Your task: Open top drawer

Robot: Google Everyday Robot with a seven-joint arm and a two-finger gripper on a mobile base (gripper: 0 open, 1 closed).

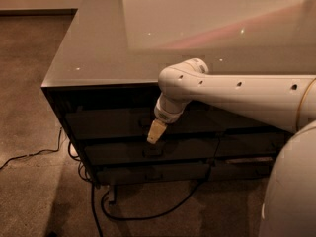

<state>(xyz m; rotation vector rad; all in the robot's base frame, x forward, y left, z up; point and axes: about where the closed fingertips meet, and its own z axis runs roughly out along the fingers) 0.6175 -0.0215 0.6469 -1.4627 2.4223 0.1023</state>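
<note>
Concrete-floored office-like room, glossy-topped drawer cabinet, floor cables, claw before cabinet front.
</note>
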